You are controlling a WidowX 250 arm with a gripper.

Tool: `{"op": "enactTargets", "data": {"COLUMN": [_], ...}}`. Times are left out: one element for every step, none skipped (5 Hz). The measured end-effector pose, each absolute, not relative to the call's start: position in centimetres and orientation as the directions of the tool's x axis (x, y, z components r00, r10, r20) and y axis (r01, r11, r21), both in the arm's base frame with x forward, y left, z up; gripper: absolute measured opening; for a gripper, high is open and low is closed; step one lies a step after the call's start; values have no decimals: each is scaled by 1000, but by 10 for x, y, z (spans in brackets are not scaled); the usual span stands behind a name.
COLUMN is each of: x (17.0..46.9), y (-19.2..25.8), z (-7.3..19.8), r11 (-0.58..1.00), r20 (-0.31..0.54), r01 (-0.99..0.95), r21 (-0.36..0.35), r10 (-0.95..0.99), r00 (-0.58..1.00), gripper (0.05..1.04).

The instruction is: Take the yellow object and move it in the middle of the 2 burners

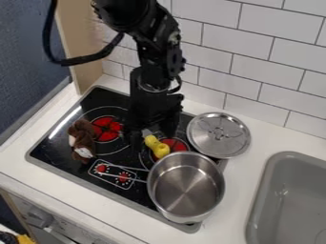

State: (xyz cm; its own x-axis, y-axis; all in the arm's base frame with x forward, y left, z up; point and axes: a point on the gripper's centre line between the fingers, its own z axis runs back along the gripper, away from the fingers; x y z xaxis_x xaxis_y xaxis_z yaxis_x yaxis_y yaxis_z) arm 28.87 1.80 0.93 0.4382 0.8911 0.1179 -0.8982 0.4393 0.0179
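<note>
- The black gripper [153, 136] is in the middle of the frame, above the stove [60, 161]; it is released, with its two fingers standing apart.
- The yellow object [157, 146] lies just under the gripper, at the left side of the right red burner [176, 143].
- The left red burner [107, 128] is at the left of the gripper, and beside it lies a brown soft toy [83, 138].
- A metal pot [186, 187] stands below the yellow object, its handle pointing to the left.
- A round lid [218, 135] lies at the upper right of the pot.
- The grey sink [290, 200] is in the lower right of the frame.
</note>
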Motion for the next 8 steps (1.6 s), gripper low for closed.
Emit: {"op": "enactTargets", "data": {"x": [291, 296, 299, 297, 294, 285, 278, 264], "y": [14, 11, 7, 5, 7, 8, 17, 31], "z": [-3, -10, -11, -13, -13, -10, 24, 48], "r11": [452, 467, 470, 464, 444, 423, 348, 261], "r20": [84, 67, 74, 63, 77, 83, 123, 139], "r01": [-891, -884, -883, -885, -896, -906, -933, -954], "r21": [24, 22, -9, -19, -23, -18, -90, -147], "r10": [888, 881, 881, 884, 894, 903, 934, 960], "r00": [453, 467, 468, 463, 442, 421, 337, 242], "gripper": [1001, 964, 680, 414, 403, 403, 403, 403]}}
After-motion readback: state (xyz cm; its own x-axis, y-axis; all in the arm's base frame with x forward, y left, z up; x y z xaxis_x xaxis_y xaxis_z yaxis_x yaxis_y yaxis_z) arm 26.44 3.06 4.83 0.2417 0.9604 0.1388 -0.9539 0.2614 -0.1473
